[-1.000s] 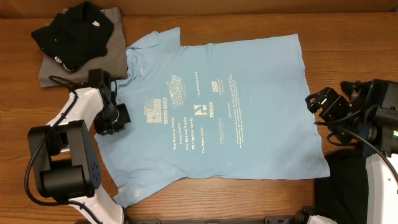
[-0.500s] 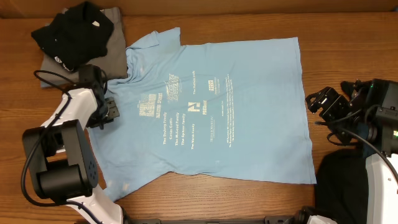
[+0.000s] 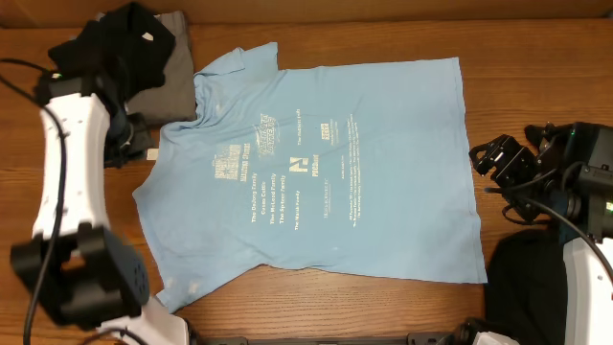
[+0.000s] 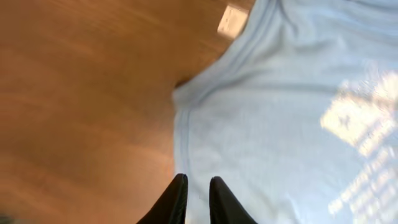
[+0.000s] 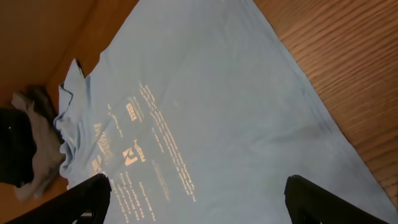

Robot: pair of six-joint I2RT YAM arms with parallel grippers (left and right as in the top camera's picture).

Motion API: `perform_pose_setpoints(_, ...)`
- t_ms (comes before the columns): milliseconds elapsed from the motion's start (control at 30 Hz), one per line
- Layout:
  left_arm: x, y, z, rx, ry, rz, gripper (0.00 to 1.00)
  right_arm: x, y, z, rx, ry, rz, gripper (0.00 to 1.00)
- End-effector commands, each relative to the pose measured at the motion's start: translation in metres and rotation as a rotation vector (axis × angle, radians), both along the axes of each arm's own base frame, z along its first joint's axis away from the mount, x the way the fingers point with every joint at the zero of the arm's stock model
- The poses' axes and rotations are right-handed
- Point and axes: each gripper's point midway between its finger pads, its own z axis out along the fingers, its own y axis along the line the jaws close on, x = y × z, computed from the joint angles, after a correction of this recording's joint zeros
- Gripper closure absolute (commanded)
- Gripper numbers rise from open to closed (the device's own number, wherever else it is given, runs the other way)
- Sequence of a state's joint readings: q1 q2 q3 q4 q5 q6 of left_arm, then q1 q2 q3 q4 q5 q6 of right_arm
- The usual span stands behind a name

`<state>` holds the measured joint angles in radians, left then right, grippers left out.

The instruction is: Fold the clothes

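Note:
A light blue T-shirt (image 3: 316,172) with white lettering lies spread flat on the wooden table, collar to the left. My left gripper (image 3: 137,147) hovers just off its collar edge. In the left wrist view the left gripper (image 4: 198,180) stands over the shirt's edge by the collar, its jaws a narrow gap apart with nothing between them. My right gripper (image 3: 493,158) waits wide open past the shirt's right hem. It looks across the T-shirt (image 5: 205,112) with its fingers (image 5: 93,190) empty.
A black garment (image 3: 115,48) sits on a folded grey one (image 3: 170,81) at the back left, touching the shirt's collar. Another black garment (image 3: 532,287) lies at the front right by the right arm. A cardboard wall runs along the back.
My left gripper tugged the collar edge outward, parted its jaws and lifted away to the left. The shirt's left side shifted and lies flatter. The right arm held still.

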<state>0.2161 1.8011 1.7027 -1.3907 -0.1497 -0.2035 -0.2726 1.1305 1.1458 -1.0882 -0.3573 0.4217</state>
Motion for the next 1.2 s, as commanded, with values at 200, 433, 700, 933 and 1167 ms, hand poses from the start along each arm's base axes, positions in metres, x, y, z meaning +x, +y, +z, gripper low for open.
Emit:
perform_pose_setpoints(200, -0.080, -0.046, -0.013, -0.184, 0.052, 0.089, 0.62, 0.000, 0.003, 0.017, -0.004, -0.053, 0.007, 0.04)
perform_pose_setpoints(433, -0.123, -0.060, -0.062, -0.242, 0.197, 0.023, 0.42, 0.000, 0.002, 0.017, -0.005, -0.055, 0.008, 0.02)
perform_pose_setpoints(700, -0.137, -0.052, -0.073, -0.238, 0.240, 0.053, 0.17, 0.000, 0.002, 0.017, -0.005, -0.056, 0.007, 0.02)
perform_pose_setpoints(933, -0.140, -0.030, -0.092, -0.149, 0.240, 0.031, 0.24, 0.000, 0.002, 0.017, -0.005, -0.055, 0.007, 0.02)
perform_pose_setpoints(1167, -0.141, -0.031, -0.109, -0.174, 0.279, -0.035, 0.32, 0.000, 0.002, 0.017, -0.005, -0.055, 0.007, 0.01)
